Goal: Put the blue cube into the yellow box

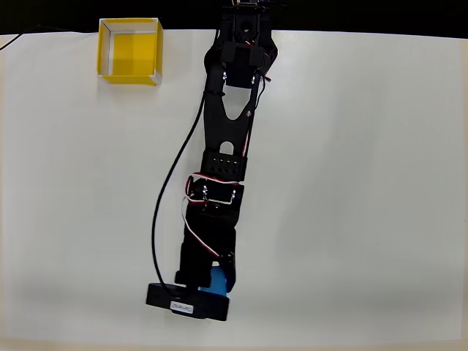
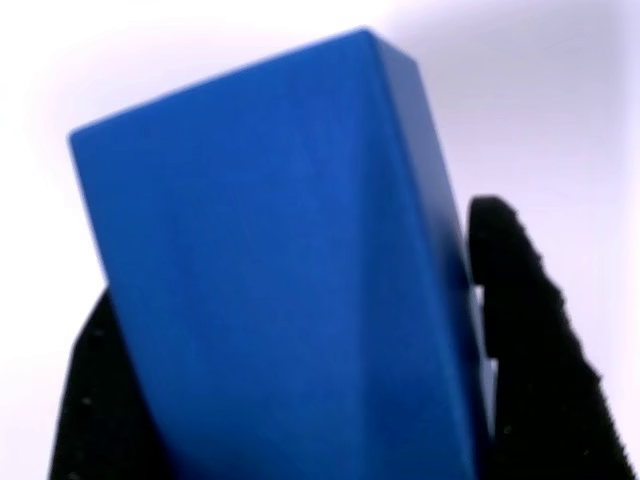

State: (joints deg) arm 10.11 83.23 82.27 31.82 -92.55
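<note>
The blue cube fills the middle of the wrist view, with black fingers pressed against its left and right sides. From overhead, only a sliver of the blue cube shows under the arm's tip near the table's front edge. My gripper is shut on it there. The yellow box stands open-topped at the far left back corner of the table, far from the gripper, with nothing inside.
The black arm stretches from its base at the back centre down the middle of the white table. A black cable loops along the arm's left side.
</note>
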